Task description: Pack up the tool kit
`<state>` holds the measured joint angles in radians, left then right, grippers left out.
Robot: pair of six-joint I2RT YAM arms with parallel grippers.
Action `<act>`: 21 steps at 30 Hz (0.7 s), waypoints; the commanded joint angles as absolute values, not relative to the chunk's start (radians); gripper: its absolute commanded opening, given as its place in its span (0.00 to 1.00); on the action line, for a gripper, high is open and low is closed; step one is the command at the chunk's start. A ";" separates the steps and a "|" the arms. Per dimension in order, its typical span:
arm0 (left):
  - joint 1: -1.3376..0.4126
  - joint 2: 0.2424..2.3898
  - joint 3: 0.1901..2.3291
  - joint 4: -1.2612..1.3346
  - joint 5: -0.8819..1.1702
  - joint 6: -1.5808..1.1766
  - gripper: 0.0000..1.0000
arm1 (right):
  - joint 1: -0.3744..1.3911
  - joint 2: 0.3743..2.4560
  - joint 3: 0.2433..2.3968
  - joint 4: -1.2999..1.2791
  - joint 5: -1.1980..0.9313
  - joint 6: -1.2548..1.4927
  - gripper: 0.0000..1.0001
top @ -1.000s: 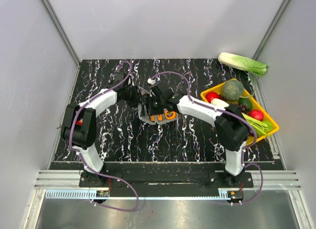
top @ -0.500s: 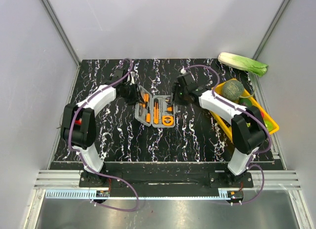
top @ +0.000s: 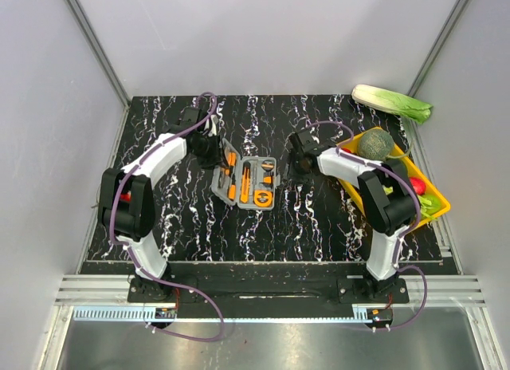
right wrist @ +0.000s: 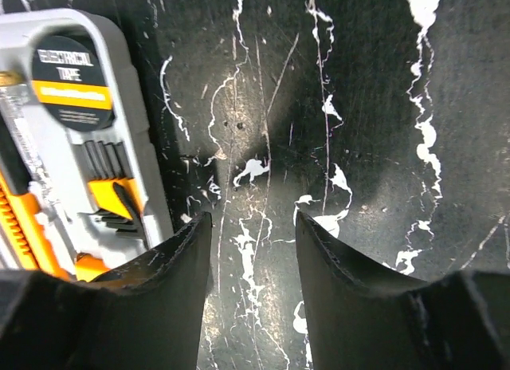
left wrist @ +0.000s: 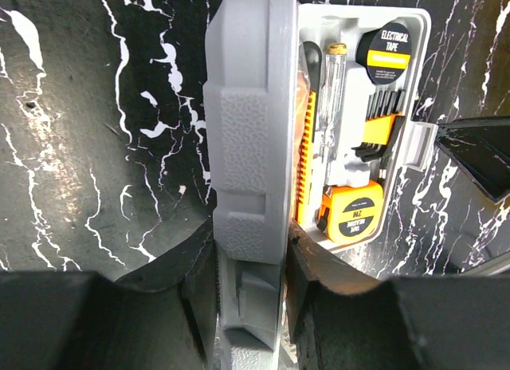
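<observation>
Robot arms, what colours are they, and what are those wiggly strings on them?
Both the left arm and the right arm have smooth white shells with chunky black joints. The strings are purple cables that loop along each arm. The left gripper and right gripper each end in two black, wedge-shaped fingers.

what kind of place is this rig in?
Probably a lab robot cell, not a workshop: plain enclosure walls on aluminium framing, a black marbled table, staged props such as a tool kit and vegetable tray.
</observation>
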<state>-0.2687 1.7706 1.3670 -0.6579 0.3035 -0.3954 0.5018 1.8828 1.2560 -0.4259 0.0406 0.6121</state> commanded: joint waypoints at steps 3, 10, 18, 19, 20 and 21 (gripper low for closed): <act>-0.262 1.747 1.448 -0.669 0.270 -0.362 0.40 | 0.508 1.943 1.285 -0.431 -0.027 0.641 0.52; -0.264 1.740 1.454 -0.669 0.299 -0.365 0.48 | 0.546 2.019 1.341 -0.445 -0.052 0.634 0.50; -0.265 1.744 1.450 -0.660 0.371 -0.373 0.50 | 0.580 2.057 1.381 -0.451 -0.066 0.647 0.50; -0.267 1.743 1.448 -0.655 0.385 -0.377 0.50 | 0.580 2.062 1.384 -0.449 -0.067 0.650 0.50; -0.268 1.738 1.445 -0.650 0.396 -0.380 0.50 | 0.583 2.062 1.387 -0.451 -0.069 0.652 0.50; -0.268 1.733 1.442 -0.646 0.409 -0.385 0.51 | 0.583 2.063 1.388 -0.451 -0.074 0.652 0.50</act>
